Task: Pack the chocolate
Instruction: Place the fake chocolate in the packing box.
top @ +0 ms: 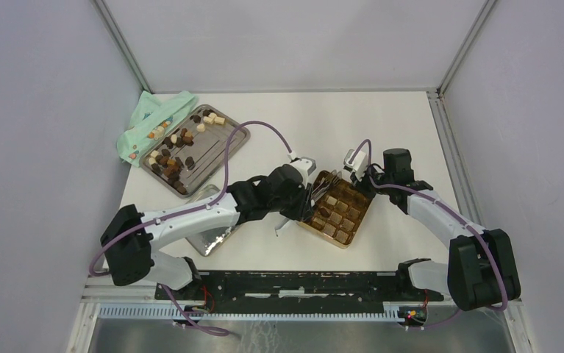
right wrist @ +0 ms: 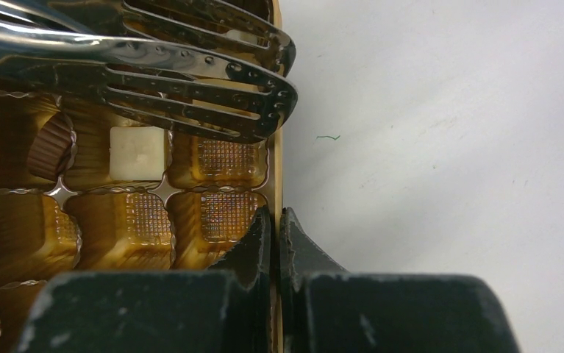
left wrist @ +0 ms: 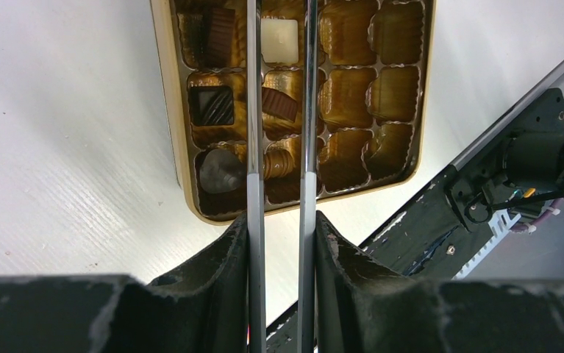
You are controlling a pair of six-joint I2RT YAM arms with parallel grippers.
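Note:
The gold tin lies open in front of both arms, with a few chocolates in its cells: a dark square, a white one and a brown one. My left gripper is shut on metal tongs, whose arms reach over the tin. The tong tips hover above the tin's far corner cells, beside the white piece. I cannot tell if they hold anything. My right gripper is shut on the tin's rim. Many loose chocolates lie on the far-left tray.
The shiny tray with the loose pieces stands at the back left, with a mint-green bag at its far side. A second shiny tray lies under the left arm. The black base rail runs along the near edge.

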